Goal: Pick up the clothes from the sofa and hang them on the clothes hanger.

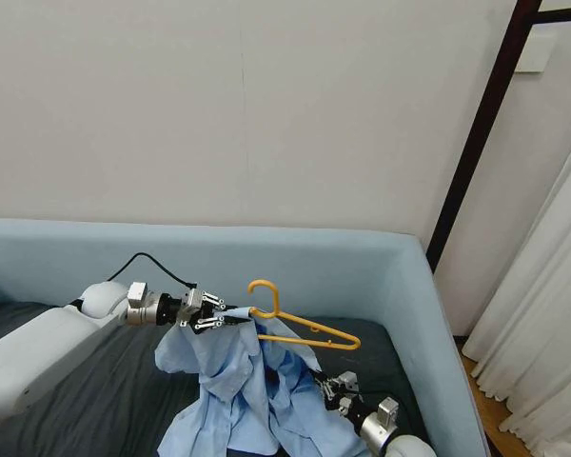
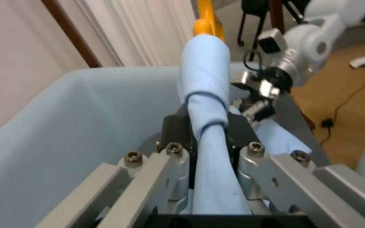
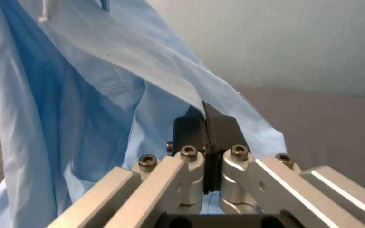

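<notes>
Over the pale-blue sofa (image 1: 400, 271), a light-blue shirt (image 1: 230, 386) hangs bunched on one side of a yellow clothes hanger (image 1: 309, 331), whose other arm is bare. The left end effector (image 1: 230, 320) is clamped on cloth rolled near the hook, and the right end effector (image 1: 324, 386) is pinched shut on a lower fold. An uneven pull could likely drag the shirt off the hanger.

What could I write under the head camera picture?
Left gripper holds a light blue cloth shirt on a yellow plastic hanger; right gripper pinches the shirt lower down.
</notes>
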Robot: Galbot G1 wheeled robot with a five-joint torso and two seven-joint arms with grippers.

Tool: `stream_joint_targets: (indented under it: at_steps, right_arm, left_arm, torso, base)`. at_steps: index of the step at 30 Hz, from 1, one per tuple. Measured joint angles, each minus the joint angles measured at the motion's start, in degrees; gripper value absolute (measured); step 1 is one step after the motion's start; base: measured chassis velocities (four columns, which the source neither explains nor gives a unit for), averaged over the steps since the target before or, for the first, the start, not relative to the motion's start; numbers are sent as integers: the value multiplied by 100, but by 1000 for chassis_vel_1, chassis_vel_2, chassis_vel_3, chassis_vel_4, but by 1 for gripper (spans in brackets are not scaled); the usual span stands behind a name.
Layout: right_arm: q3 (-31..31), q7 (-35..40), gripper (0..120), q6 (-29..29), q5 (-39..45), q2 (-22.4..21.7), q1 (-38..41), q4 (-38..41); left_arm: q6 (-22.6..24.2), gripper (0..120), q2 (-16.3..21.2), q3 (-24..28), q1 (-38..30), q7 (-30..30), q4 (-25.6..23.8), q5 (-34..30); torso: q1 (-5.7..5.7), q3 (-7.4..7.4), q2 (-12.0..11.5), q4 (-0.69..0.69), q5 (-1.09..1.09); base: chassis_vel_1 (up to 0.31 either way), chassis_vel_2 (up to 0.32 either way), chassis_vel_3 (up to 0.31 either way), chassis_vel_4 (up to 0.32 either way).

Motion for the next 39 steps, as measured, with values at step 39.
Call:
stream_joint_targets:
  at_steps: [39]
  right_arm:
    - [102, 472, 0, -557, 1322, -602, 89, 1025]
  left_arm:
    - [-904, 8, -189, -284, -252, 915, 455, 1215]
  torso:
    - [0, 0, 0, 1, 1]
  base:
    - [0, 0, 0, 0]
